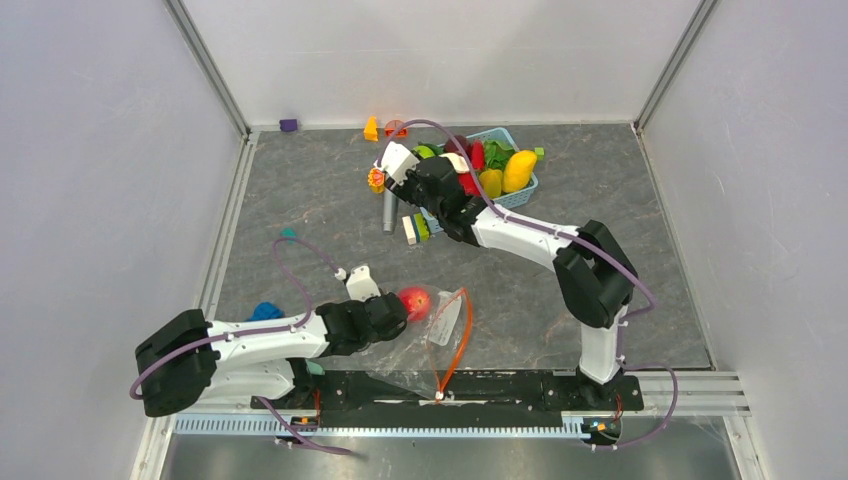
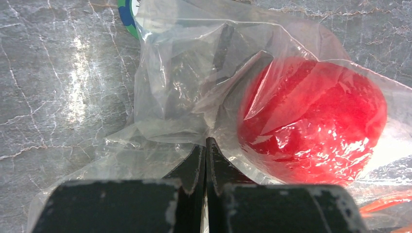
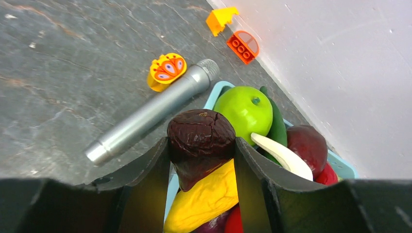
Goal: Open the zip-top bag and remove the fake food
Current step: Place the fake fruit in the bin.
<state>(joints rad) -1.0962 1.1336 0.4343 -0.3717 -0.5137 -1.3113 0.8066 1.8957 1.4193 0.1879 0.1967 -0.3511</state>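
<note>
Left end effector (image 2: 206, 145) pinches bag (image 2: 175, 82) — red fruit (image 2: 316, 121) inside; right one (image 3: 201, 148) clasps maroon fruit (image 3: 200, 128).

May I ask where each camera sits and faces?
Top external: above, behind the bases, looking down on the table; left arm and right arm show.
Left wrist: wrist-mounted, looks along the left gripper, pinching the zip-top bag around a red fruit.
Right wrist: wrist-mounted, looks past the right gripper, holding a maroon fruit over the basket.
Shared: top and left wrist show that bag.
</note>
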